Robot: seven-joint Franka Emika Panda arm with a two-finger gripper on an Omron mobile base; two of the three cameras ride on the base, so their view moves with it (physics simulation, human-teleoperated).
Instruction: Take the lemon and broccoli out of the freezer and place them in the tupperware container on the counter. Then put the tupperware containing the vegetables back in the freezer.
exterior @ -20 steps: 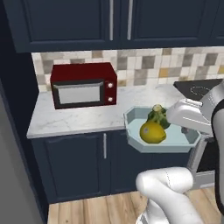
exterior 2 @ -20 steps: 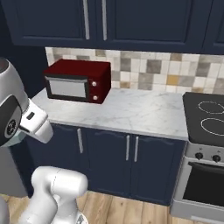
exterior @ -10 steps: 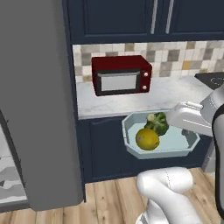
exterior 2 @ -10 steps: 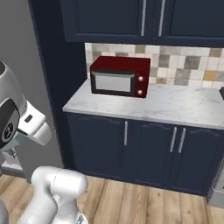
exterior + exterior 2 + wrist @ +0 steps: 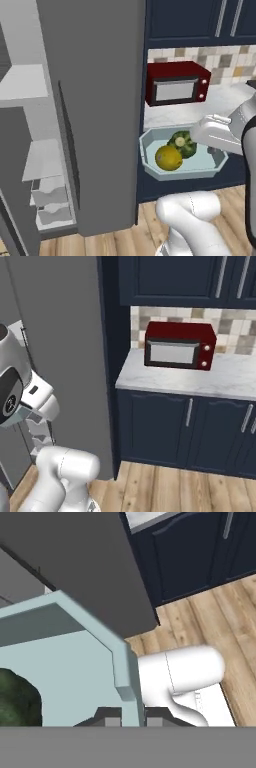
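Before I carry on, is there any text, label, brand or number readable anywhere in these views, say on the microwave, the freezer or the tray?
None: no readable text in any view.
The red microwave has two pale knobs, no legible markings.
The freezer door is plain grey.
The tupperware container, held at its rim by the pincer, is unmarked, with the lemon and broccoli inside.

**Closed fridge door stands between tray and shelves**

The grey fridge [image 5: 95,100] door, closed, rises just beside the tupperware container [image 5: 150,165] held off the counter [image 5: 200,381], blocking that side. Beyond the door's far edge, white shelves [image 5: 42,160] lie open. Above bare wooden floor [image 5: 200,491], room remains before the navy cabinets [image 5: 160,426].
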